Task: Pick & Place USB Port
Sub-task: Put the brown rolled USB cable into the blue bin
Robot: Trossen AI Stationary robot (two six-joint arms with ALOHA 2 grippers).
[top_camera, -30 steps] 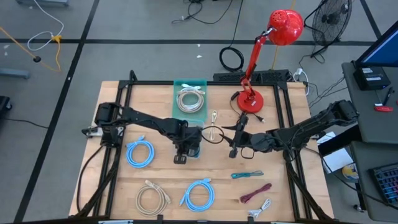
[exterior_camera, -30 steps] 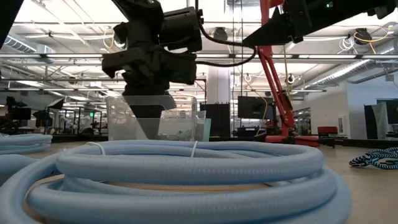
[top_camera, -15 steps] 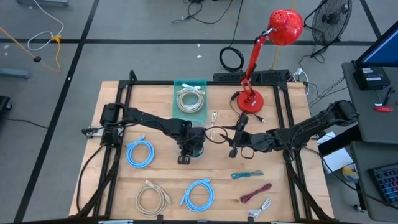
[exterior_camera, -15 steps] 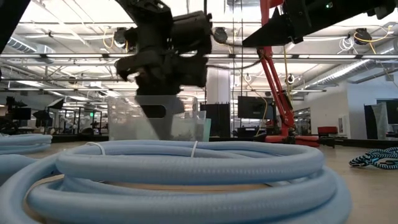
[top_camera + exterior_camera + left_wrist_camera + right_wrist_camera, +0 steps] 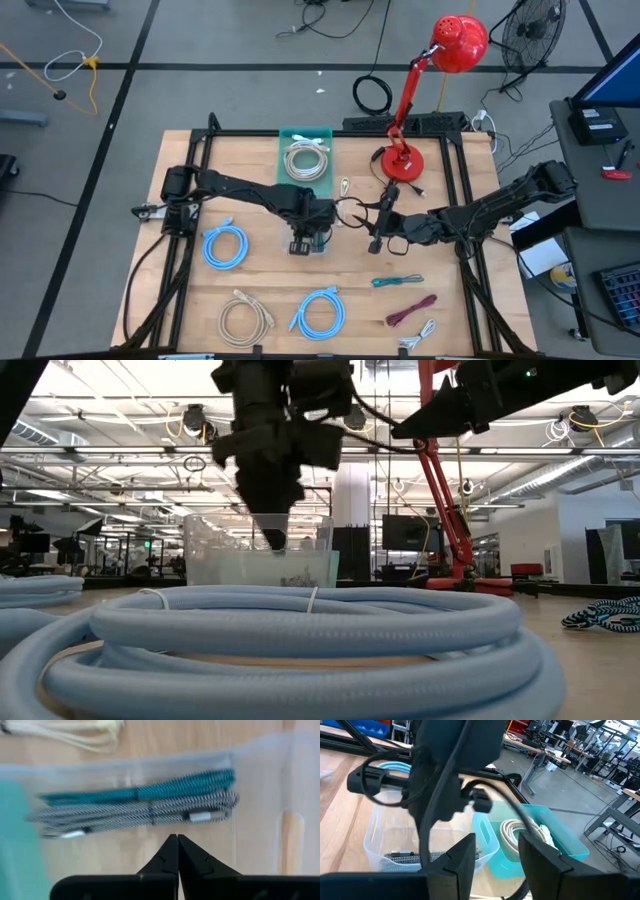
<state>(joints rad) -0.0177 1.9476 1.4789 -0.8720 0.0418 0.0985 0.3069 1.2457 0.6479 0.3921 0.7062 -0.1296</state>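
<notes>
Two cables, teal and grey braided, lie in clear bin at table centre. Left gripper hovers above, fingers pressed together, empty. Right gripper at 3 o'clock, spread.

My left gripper has slid rightward across the worktop from a second ago, now sitting farther over the clear bin. In the low view it has shifted right and turned, so my fingers now show as one narrow point, pressed together.
</notes>
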